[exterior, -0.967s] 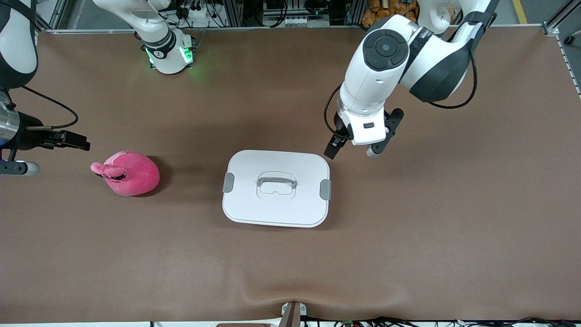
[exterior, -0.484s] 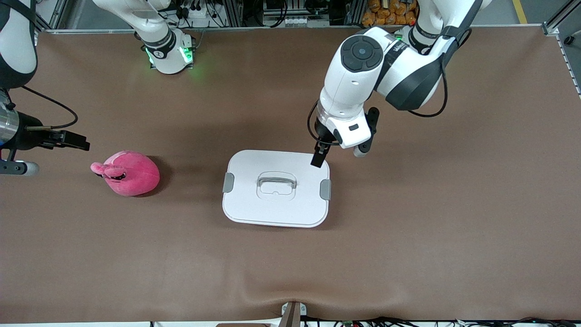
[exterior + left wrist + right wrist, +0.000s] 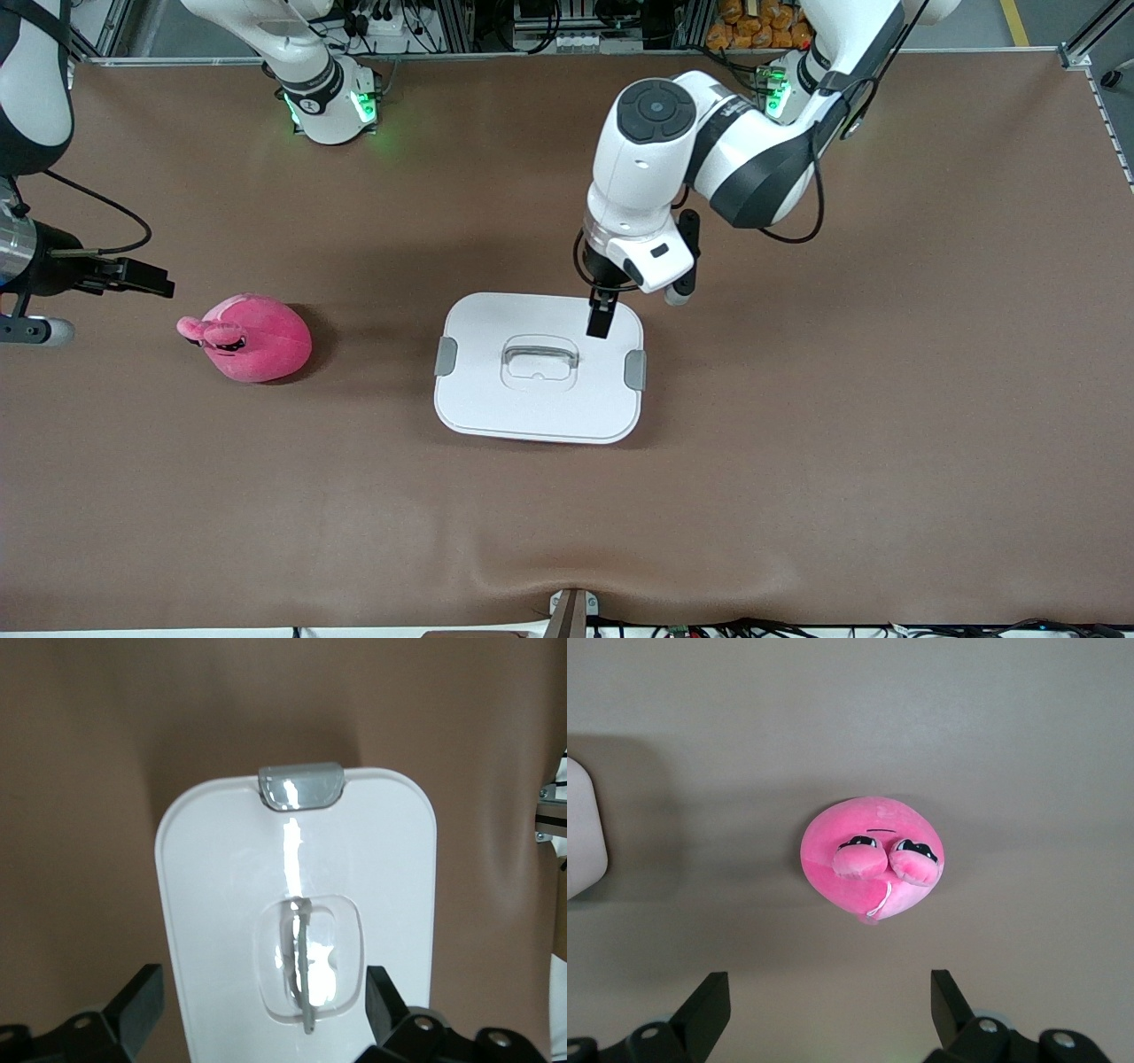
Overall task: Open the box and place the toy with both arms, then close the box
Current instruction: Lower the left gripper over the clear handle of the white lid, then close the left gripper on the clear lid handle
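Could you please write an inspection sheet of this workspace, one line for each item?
Surface: brown table, wrinkled at the edge nearest the front camera.
Job's things: box in the middle, white lid on, both grey clips in place; pink toy on the table toward the right arm's end, apart from the box.
Clutter: nothing seen.
Grippers: left gripper open over the box lid, beside the handle; right gripper open, over the table beside the toy, waiting.
Cables: black cable along the right arm's wrist; none on the table.
Surroundings: metal frames and wiring by the arms' bases.
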You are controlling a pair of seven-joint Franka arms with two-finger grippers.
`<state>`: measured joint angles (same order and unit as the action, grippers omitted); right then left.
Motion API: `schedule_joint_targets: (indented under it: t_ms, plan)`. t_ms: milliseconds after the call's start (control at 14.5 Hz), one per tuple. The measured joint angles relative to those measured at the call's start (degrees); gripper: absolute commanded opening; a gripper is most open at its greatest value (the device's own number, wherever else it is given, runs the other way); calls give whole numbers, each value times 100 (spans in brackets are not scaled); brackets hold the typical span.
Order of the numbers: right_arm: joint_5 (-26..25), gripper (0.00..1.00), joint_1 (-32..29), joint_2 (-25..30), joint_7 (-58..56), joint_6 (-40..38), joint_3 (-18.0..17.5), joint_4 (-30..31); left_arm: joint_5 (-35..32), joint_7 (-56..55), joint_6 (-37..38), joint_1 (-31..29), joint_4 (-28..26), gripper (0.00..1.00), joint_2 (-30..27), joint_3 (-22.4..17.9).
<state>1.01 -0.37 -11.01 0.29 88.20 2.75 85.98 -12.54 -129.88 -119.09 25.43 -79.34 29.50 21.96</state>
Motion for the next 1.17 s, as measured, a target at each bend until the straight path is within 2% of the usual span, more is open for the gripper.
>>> schedule_joint_targets:
  t_ms: [345, 553, 760, 1174]
  plan:
    - [0, 100, -1, -37, 0, 64, 2, 0, -360, -936, -430, 243, 90, 100, 333, -58]
    - [0, 100, -3, -38, 0, 182, 10, 0, -395, -1408, -671, 593, 103, 100, 456, -409]
    - [-1, 100, -4, -42, 0, 196, 12, 0, -396, -1549, -721, 1057, 147, 100, 576, -827]
    - [-1, 100, -3, -69, 0, 203, 11, 0, -411, -1636, -889, 1237, 321, 94, 867, -980]
